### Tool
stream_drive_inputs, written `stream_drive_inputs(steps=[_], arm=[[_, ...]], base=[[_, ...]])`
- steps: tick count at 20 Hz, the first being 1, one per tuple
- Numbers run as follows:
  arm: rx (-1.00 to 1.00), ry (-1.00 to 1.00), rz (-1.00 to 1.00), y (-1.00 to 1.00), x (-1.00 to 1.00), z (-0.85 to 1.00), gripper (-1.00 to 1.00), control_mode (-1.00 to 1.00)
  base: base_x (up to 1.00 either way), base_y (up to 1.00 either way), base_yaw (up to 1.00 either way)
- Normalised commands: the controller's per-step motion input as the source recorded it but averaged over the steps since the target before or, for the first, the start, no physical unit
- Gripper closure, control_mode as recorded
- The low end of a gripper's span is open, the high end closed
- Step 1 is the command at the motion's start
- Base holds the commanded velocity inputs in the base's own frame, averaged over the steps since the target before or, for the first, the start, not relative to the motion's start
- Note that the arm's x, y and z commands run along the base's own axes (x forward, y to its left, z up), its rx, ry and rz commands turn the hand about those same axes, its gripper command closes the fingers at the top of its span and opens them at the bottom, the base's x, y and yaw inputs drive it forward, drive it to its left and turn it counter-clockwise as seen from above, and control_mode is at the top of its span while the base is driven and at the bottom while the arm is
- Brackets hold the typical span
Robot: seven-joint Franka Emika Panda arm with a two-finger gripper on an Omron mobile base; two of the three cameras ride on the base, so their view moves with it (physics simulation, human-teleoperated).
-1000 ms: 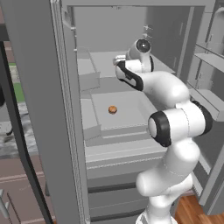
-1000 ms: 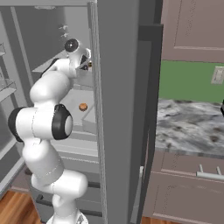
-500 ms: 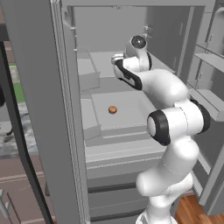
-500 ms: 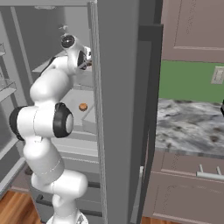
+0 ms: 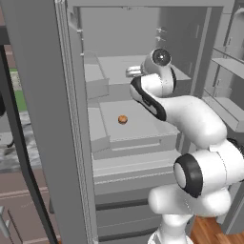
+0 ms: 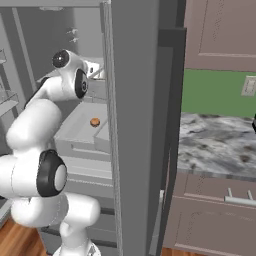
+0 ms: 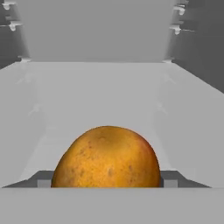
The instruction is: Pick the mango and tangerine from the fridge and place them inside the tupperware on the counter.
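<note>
In the hand view the left dark finger tip (image 7: 43, 179) of the pincer (image 7: 107, 183) presses against the left flank of the rounded, golden-brown, speckled mango (image 7: 107, 155), and the right tip meets its right flank, so the jaws are about half closed and clamped on the fruit. The mango sits low and central over the pale grey upper shelf (image 7: 109, 96) of the tall grey fridge (image 5: 43, 95). That shelf is bare to the left, to the right and back to the rear wall, with side walls rising at both edges. The visible part of the mango is a dome broader than it is high, a faint reddish blush on its right shoulder. Its base is cut off, so I cannot tell which way its long axis runs. In the left base view the pincer (image 5: 133, 71) reaches in at that upper shelf, while the small round orange tangerine (image 5: 122, 119) lies alone on the shelf below, well apart from the arm and back from the shelf's front edge. In the right base view the grey-and-white marbled surface (image 6: 215, 145) lies right of the fridge, above taupe-brown cabinets (image 6: 200, 220).
</note>
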Motion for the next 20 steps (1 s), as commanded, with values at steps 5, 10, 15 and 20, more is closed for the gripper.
stream_drive_inputs(steps=[5,10,15,20], arm=[[0.00,-0.08,0.00,0.00,-1.00,0.00,1.00,-1.00],[0.00,-0.03,0.03,0.00,-1.00,0.00,1.00,-1.00],[0.00,0.00,0.05,0.00,-1.00,0.00,1.00,-1.00],[0.00,0.00,0.15,0.00,-1.00,0.00,1.00,-1.00]], base=[[0.00,0.00,0.00],[0.00,0.00,0.00],[0.00,0.00,0.00],[0.00,0.00,0.00]])
